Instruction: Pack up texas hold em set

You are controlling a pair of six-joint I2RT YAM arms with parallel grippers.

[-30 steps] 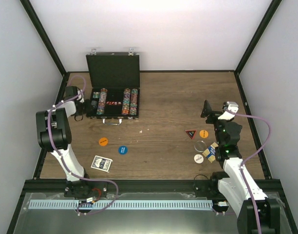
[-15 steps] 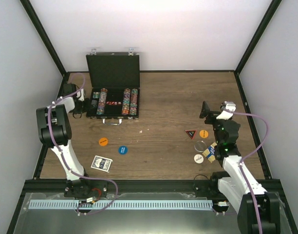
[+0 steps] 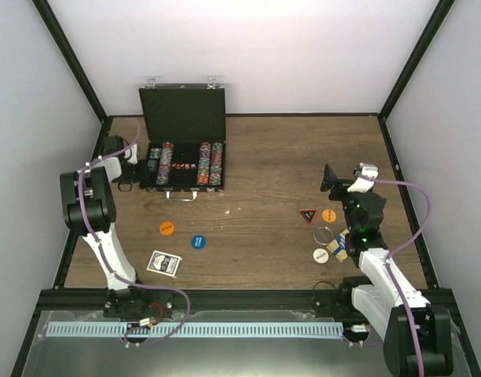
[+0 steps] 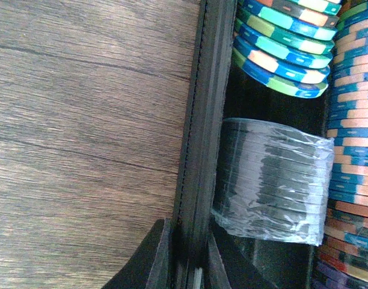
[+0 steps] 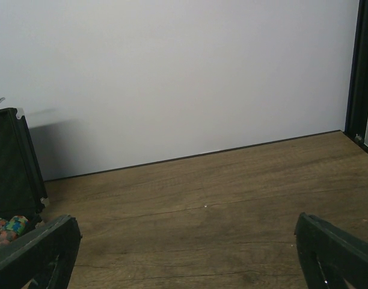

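My left claw (image 4: 187, 256) is clamped together on the thin left wall of the black case (image 3: 183, 114), which sits open at the upper left of the overhead frame with its lid upright at the back. My right claw (image 5: 184, 253) hangs spread wide and empty over the table (image 3: 264, 157) at the right, facing the back wall. Inside the case, rows of multicoloured chips (image 3: 210, 163) fill the slots. Close by my left fingers lies a shrink-wrapped stack of dark chips (image 4: 271, 180), with loose blue-and-green chips (image 4: 286, 48) above it in the wrist frame. Loaded like this, the case will likely be heavy and rigid, and the wall gives only a narrow pinch, good for steadying or sliding but not for lifting. The hinged lid should swing down with a push near its top edge. Left out on the wood are the blue-backed card deck (image 3: 163, 263), an orange disc (image 3: 167, 228) and a blue disc (image 3: 197, 242) at lower left, and the dark triangle (image 3: 307, 215), a second orange disc (image 3: 328, 215) and a white disc (image 3: 321, 255) at right. Those flat, light pieces look slippery, so I'd pinch them by their edges.
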